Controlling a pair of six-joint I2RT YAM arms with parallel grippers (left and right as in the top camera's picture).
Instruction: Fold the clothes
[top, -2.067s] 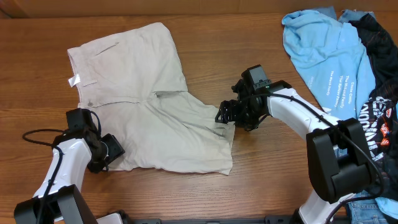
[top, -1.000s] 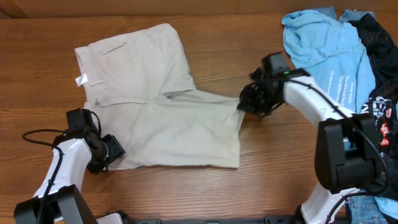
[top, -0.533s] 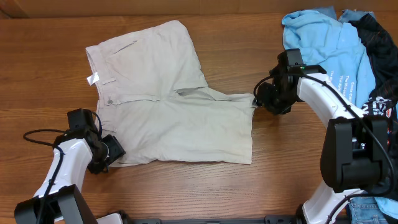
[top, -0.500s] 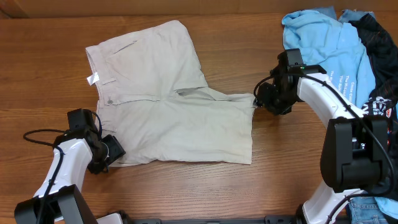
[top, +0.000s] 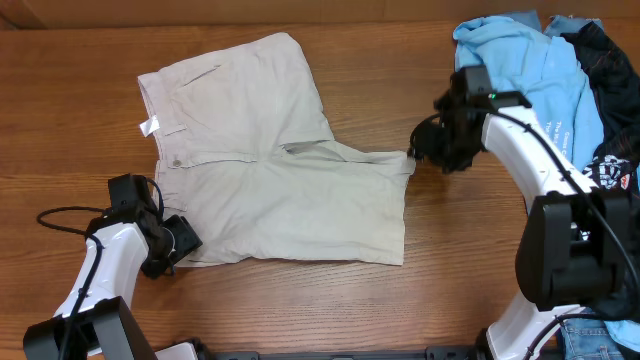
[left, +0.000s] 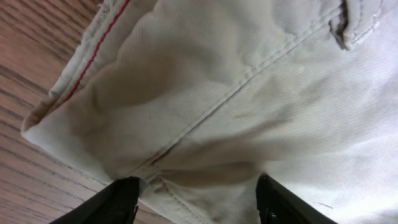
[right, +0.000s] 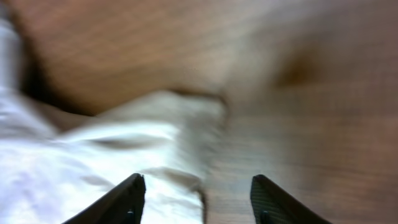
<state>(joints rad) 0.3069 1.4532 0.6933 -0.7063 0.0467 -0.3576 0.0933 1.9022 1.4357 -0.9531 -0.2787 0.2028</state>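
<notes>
The beige shorts (top: 270, 160) lie spread flat in the overhead view, waistband at the left with a small white label (top: 148, 126). My left gripper (top: 183, 243) sits at the lower-left corner of the shorts. In the left wrist view that gripper (left: 198, 180) is open, and the shorts' cloth (left: 205, 112) lies between its fingers. My right gripper (top: 424, 152) hovers just right of the right leg's upper corner. In the blurred right wrist view it (right: 198, 179) is open, with the shorts' corner (right: 155, 130) lying loose below, not pinched.
A light blue T-shirt (top: 520, 70) and a black garment with a white graphic (top: 612, 110) are heaped at the back right, close behind my right arm. Bare wooden table (top: 460, 260) surrounds the shorts.
My right gripper dragged the leg corner to the right, sliding the shorts that way, then opened, let the corner go and lifted slightly away. The left gripper stayed in place.
</notes>
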